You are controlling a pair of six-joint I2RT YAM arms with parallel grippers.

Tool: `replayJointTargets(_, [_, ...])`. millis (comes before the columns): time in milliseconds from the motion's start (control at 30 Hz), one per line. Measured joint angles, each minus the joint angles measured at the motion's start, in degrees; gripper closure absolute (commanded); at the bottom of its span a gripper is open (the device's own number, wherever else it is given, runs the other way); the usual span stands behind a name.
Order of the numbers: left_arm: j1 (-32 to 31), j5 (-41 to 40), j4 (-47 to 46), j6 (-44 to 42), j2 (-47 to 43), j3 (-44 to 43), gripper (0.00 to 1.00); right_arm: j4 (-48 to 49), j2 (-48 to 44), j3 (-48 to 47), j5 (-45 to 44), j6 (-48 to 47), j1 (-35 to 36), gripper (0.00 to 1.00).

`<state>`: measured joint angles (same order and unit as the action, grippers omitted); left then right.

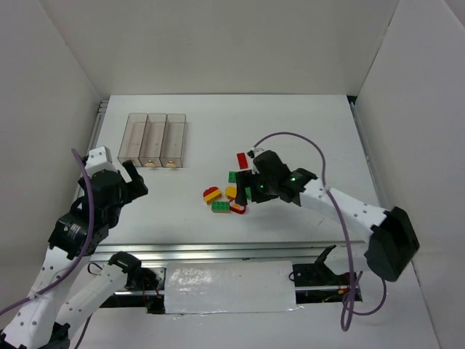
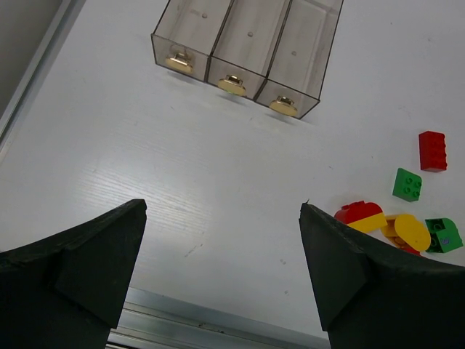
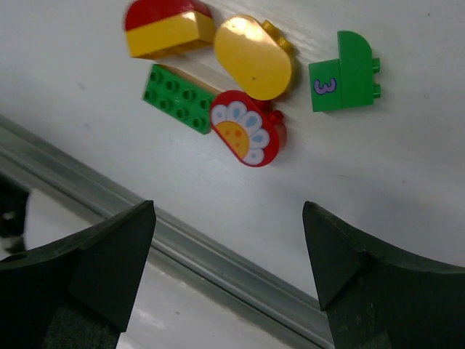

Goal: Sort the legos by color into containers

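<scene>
Three clear containers (image 1: 152, 139) stand joined in a row at the back left; the left wrist view shows them (image 2: 247, 51) holding no bricks. The legos lie in a loose cluster mid-table: a red brick (image 1: 242, 160), a green brick (image 1: 233, 177), a red-and-yellow rounded one (image 3: 167, 29), a yellow rounded one (image 3: 254, 57), a flat green one (image 3: 178, 98), a red flower-printed one (image 3: 247, 134) and a green one marked 3 (image 3: 341, 73). My right gripper (image 3: 229, 206) hovers open just over the cluster's near side, holding nothing. At the near left, apart from the bricks, my left gripper (image 2: 222, 206) is open and holds nothing.
A metal rail (image 1: 218, 251) runs along the table's near edge, close below the right gripper (image 1: 247, 190). White walls enclose the table on the left, back and right. A purple cable (image 1: 305, 142) loops over the right arm.
</scene>
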<state>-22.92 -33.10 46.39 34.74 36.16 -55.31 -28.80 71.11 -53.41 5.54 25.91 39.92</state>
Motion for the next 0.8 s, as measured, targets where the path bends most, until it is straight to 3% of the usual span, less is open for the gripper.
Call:
replayJointTargets(167, [0.0,0.1,-0.2,0.0,-0.7,0.5,0.01,-0.4,12.3,-2.6,-6.7,-1.9,4.0,0.2])
replayJointTargets(400, [0.0,0.6,-0.2,-0.1,-1.0,0.6,0.0,0.2,19.1,-3.5,-9.4,-5.1,4.6,0.32])
replayJointTargets(800, [0.0,1.8,-0.5,-0.3,-0.2,0.6,0.0,5.3,22.6,-3.6,-5.0,-13.5,5.3,0.28])
